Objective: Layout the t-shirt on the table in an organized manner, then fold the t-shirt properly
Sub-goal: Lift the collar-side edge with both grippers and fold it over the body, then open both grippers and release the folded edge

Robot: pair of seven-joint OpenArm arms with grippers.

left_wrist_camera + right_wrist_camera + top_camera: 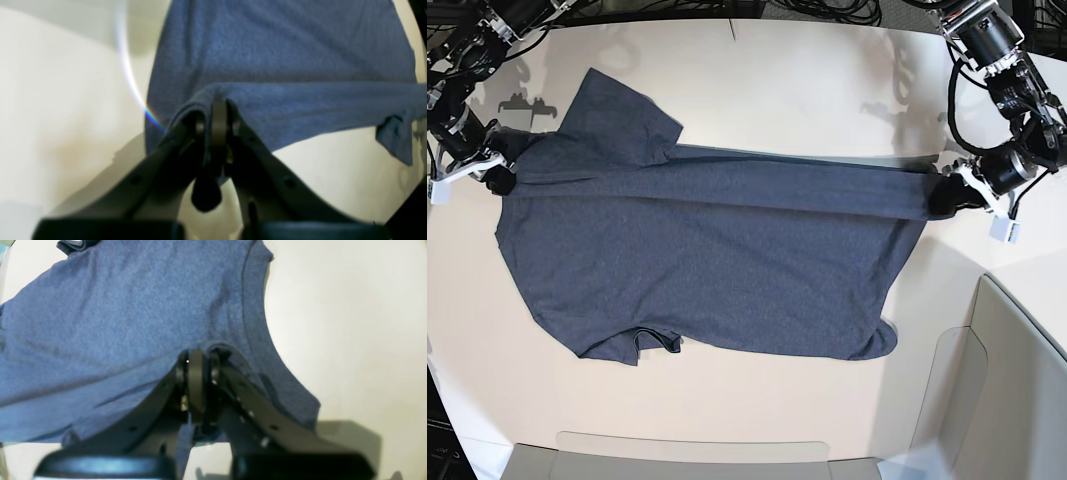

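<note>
The t-shirt (717, 260) lies spread across the middle of the table (827, 90), with its far edge folded over into a long band. The left gripper (218, 110) is clenched on the cloth at one end of that band, and the right gripper (196, 366) is clenched on it at the other end, seemingly near a sleeve.
</note>
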